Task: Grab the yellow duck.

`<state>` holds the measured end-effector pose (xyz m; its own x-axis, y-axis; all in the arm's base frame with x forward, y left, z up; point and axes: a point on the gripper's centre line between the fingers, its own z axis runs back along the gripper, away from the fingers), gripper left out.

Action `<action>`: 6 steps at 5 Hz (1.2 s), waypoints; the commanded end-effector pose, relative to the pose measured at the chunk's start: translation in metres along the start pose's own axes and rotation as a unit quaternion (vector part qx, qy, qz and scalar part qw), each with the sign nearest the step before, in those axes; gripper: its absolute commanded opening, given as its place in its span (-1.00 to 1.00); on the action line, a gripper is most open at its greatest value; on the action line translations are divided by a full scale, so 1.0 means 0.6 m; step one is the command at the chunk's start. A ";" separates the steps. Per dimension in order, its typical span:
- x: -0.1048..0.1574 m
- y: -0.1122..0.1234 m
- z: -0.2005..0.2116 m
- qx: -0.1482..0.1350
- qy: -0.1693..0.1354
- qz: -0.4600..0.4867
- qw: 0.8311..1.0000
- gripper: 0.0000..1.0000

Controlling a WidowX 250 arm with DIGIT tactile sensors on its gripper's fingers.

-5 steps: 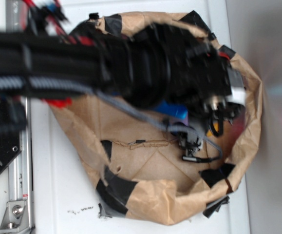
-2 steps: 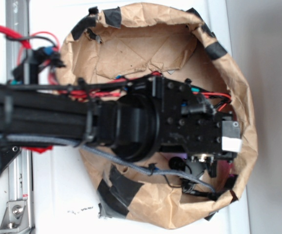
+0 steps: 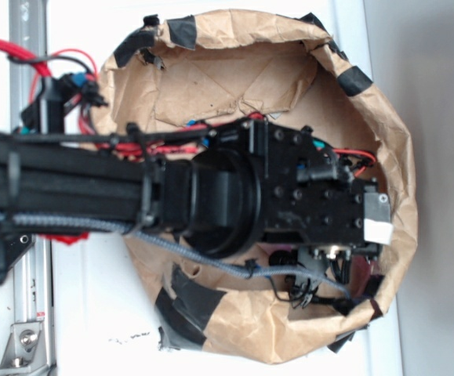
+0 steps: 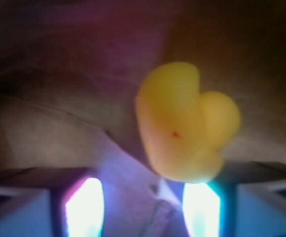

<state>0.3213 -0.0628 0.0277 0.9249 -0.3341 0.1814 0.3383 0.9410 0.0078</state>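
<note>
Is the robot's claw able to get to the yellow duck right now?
Probably yes. In the wrist view the yellow duck lies right ahead of the open gripper, nothing between them, though it sits nearer one finger, so a small sideways shift may help.

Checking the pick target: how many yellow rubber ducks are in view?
1. The small yellow rubber duck lies on brown paper just ahead of the gripper, nearer one finger. In the exterior view the arm hides the bag floor, so others could be hidden.

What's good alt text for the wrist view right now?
Blurry close-up of the yellow duck lying on crumpled brown paper, just beyond the open gripper, whose two fingertips glow at the bottom edge. The duck sits nearer the right-hand fingertip.
</note>
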 end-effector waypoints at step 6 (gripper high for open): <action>0.056 0.000 0.042 -0.022 -0.091 -0.040 0.995 1.00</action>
<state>0.3449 -0.0601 0.0353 0.8910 -0.3490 0.2903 0.3758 0.9258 -0.0402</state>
